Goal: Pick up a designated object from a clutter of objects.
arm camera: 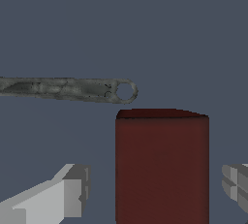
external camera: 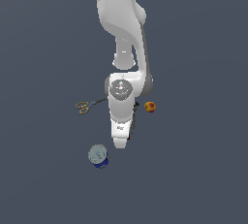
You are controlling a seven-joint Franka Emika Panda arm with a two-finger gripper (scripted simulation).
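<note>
The gripper [arm camera: 155, 189] was open, one finger [arm camera: 58, 196] on each side of the dark red box [arm camera: 162, 165], not touching it. The wrench [arm camera: 68, 89] lay just beyond the box. In the exterior view the arm hid the box — the can [external camera: 98, 155] sat at seven o'clock from the arm's hand, the fruit [external camera: 150, 106] at two o'clock, the scissors [external camera: 86, 105] at ten o'clock.

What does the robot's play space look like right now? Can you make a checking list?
Surface: plain dark grey floor, no marks seen.
Job's things: dark red box standing between the tool's fingers, not yet touched.
Clutter: grey wrench lying just beyond the box; yellow-handled scissors; orange-red fruit; blue silver-topped can.
Grippers: tool open, one finger on each side of the box.
Cables: nothing seen.
Surroundings: nothing seen beyond the white arm.
</note>
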